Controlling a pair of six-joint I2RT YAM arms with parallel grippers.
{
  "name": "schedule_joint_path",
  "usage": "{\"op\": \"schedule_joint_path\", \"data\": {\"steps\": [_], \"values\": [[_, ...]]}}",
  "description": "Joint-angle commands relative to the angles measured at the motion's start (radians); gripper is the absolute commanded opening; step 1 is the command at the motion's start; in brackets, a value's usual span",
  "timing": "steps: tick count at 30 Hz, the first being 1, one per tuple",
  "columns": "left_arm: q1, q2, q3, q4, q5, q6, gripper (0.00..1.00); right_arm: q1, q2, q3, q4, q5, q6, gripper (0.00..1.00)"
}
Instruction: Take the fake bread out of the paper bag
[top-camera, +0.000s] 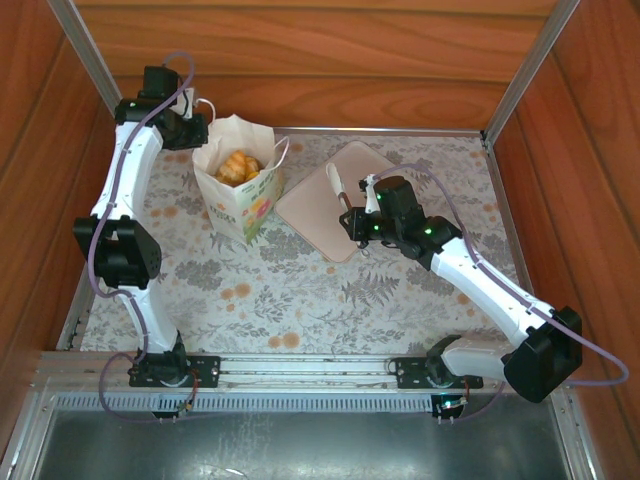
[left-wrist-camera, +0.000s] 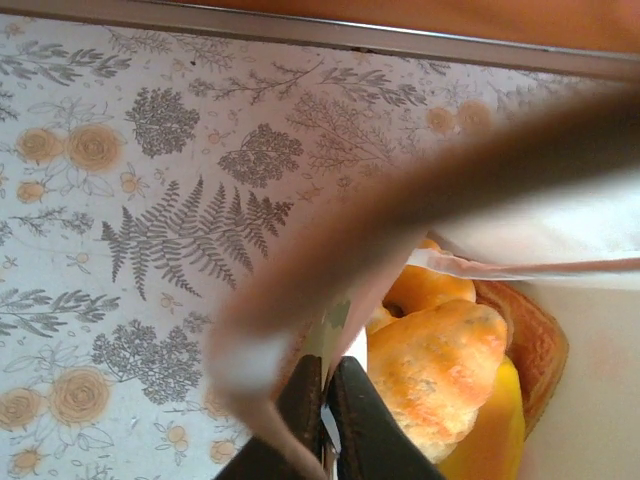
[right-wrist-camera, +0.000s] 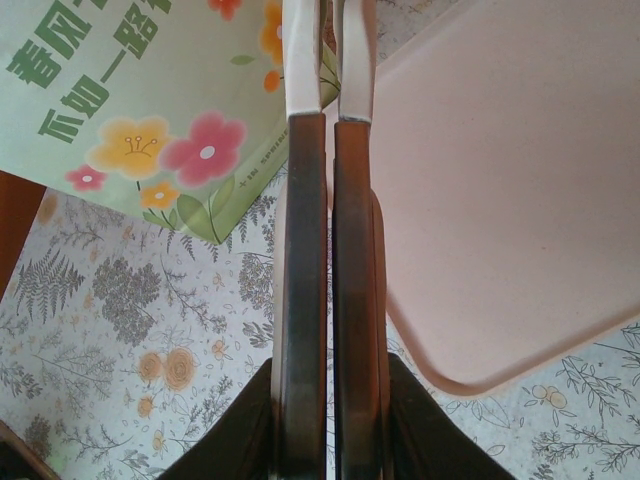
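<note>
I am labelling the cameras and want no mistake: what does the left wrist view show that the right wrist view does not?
Left wrist view: the fake bread lying inside the paper bag, whose rim is pinched by the left gripper. Right wrist view: the pink tray, the bag's printed side with flowers and green characters, and the right gripper, its fingers closed on a utensil. Both: the paper bag and the floral tablecloth.
</note>
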Motion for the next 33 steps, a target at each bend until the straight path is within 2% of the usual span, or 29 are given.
{"op": "schedule_joint_path", "data": {"steps": [1,5,16,24,27,33], "values": [[-0.004,0.031,0.042,-0.026,-0.017,0.016,0.04,-0.006,-0.007,0.007,0.030,-0.017,0.008,0.21],[-0.007,0.039,0.067,-0.029,-0.023,0.024,0.00,-0.007,-0.012,0.003,0.033,-0.019,0.008,0.21],[-0.025,0.044,0.100,-0.040,-0.066,0.068,0.00,-0.007,-0.018,-0.011,0.048,-0.019,0.010,0.21],[-0.044,0.054,0.083,-0.098,-0.107,0.088,0.33,-0.007,-0.021,-0.011,0.054,-0.018,0.013,0.21],[-0.056,0.062,0.086,-0.112,-0.139,0.101,0.36,-0.007,-0.014,-0.003,0.050,-0.019,0.011,0.21],[-0.062,0.102,0.133,-0.148,-0.161,0.111,0.37,-0.007,-0.018,-0.009,0.059,-0.023,0.015,0.21]]}}
